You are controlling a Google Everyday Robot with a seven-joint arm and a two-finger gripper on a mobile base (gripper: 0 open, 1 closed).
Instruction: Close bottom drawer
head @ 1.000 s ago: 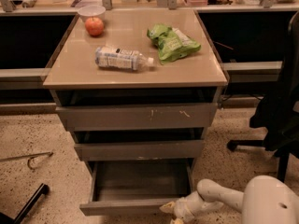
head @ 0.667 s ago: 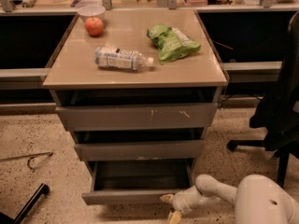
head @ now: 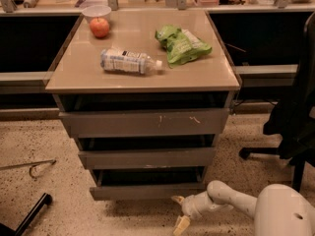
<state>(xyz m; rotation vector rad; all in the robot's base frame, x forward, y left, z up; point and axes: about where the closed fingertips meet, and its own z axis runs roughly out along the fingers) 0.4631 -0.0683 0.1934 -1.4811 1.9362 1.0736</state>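
Bottom drawer (head: 147,191): lowest of three, front a little way out from the cabinet. My pincer (head: 178,212): near the floor, just beside the drawer front's right corner, fingers spread wide, holding nothing. Counter (head: 206,75): bottle (head: 129,61), apple (head: 99,27), green bag (head: 182,45).

The end effector (head: 179,213) sits at about five o'clock in the view, down near the floor. Its two fingers (head: 181,225) are short, pale tan wedges with a clear gap between them, and they grow out of a stubby cream wrist. Behind them the arm (head: 237,199) is a smooth off-white tube, swelling into a rounded, ball-like joint (head: 218,190). Further toward four o'clock a large, glossy, dome-shaped cream shell (head: 280,205) fills the corner. Its surface is plain apart from one small dark hole (head: 297,215).
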